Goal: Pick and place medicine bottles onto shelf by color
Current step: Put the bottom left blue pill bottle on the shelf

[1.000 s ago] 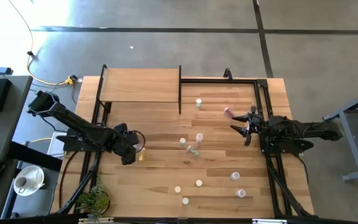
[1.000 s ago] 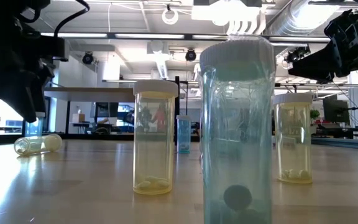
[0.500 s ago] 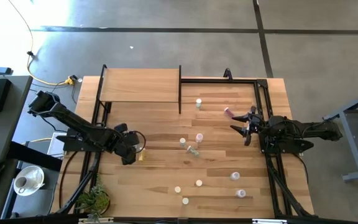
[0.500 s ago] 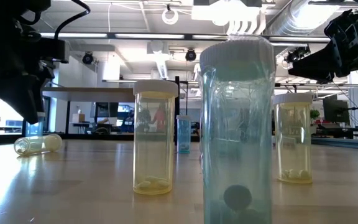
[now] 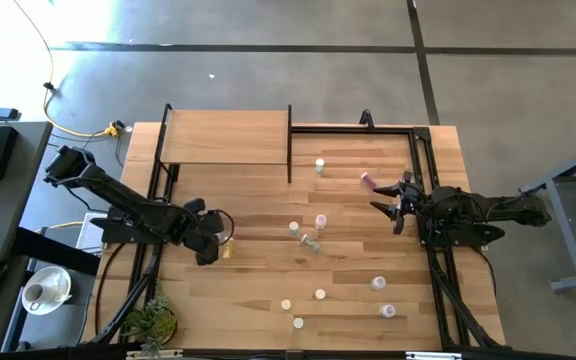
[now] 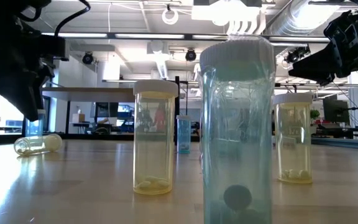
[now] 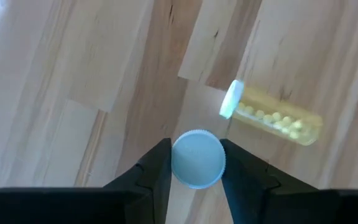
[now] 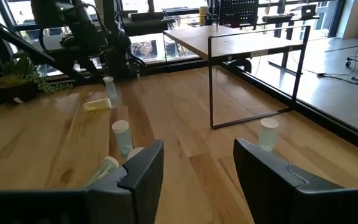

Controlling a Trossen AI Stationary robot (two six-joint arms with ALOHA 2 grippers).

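My left gripper [image 7: 196,149] points steeply down near the table's left side and is shut on an upright light blue medicine bottle [image 8: 109,91]. A yellow bottle [image 7: 272,116] lies on its side right beside it. The shelf [image 5: 226,137], a light-wood board on thin black posts, stands at the far left. Several more bottles stand or lie across the table's middle [image 5: 320,221] and near side [image 5: 320,294]. My right gripper [image 8: 197,165] waits open and level at the table's right side, with a pink bottle [image 5: 366,181] lying close by. My left gripper pinches the light blue bottle at its pale cap [image 7: 179,163], one finger on each side of the cap's rim. The fingers come from above, slanting down. The bottle stands upright with its base on the table.
In the low view, a tall light blue bottle [image 6: 236,124] and two yellow ones [image 6: 154,137] [image 6: 294,138] stand close to the near edge. Black frame rails [image 5: 423,170] run along the table's right side. A small plant [image 5: 153,322] sits at the near left corner.
My left gripper has shut on the light blue bottle's cap without moving from its place. The bottle still stands where it was.
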